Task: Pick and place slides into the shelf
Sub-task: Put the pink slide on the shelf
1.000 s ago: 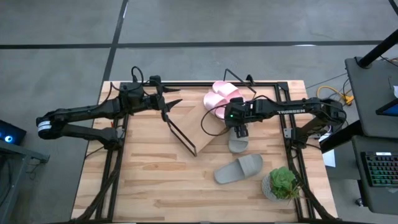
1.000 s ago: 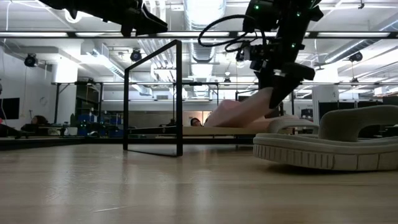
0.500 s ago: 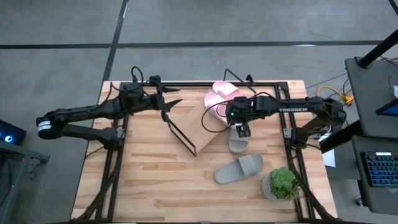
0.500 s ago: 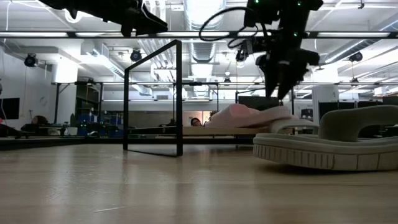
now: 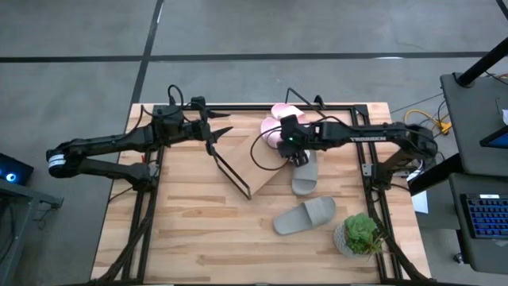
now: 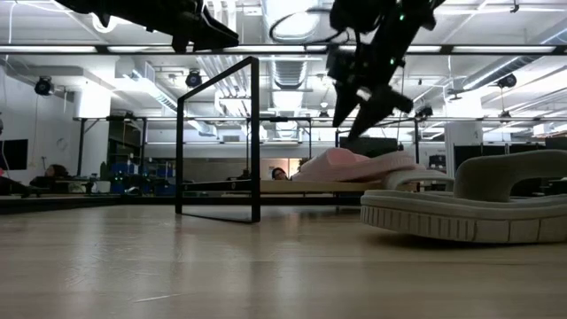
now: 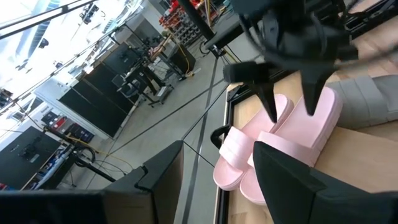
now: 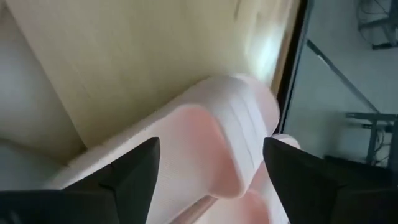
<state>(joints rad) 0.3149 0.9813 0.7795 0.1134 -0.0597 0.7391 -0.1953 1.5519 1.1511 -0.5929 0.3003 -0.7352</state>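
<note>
Four sandals show from above: two pink slides (image 5: 279, 121) lie side by side at the far end of the shelf (image 5: 266, 167), one grey slide (image 5: 305, 176) lies on the tabletop by the shelf's near right edge just beside them, and a second grey slide (image 5: 305, 215) lies on the tabletop (image 5: 190, 222) in front of the shelf, near a small potted plant (image 5: 359, 234); the shelf is a light-wood board set at an angle on a thin black wire frame (image 5: 230, 163); the right gripper (image 5: 295, 153) hangs above the pink pair, its fingers spread wide and holding nothing; its wrist view looks down on a pink slide (image 8: 211, 149) between those two dark fingers (image 8: 134, 174); the left gripper (image 5: 216, 131) waits over the table's far left part, well apart from the sandals, fingers parted and empty; its wrist view shows the pink pair (image 7: 273, 146) with the other arm's gripper (image 7: 292, 74) above it.
</note>
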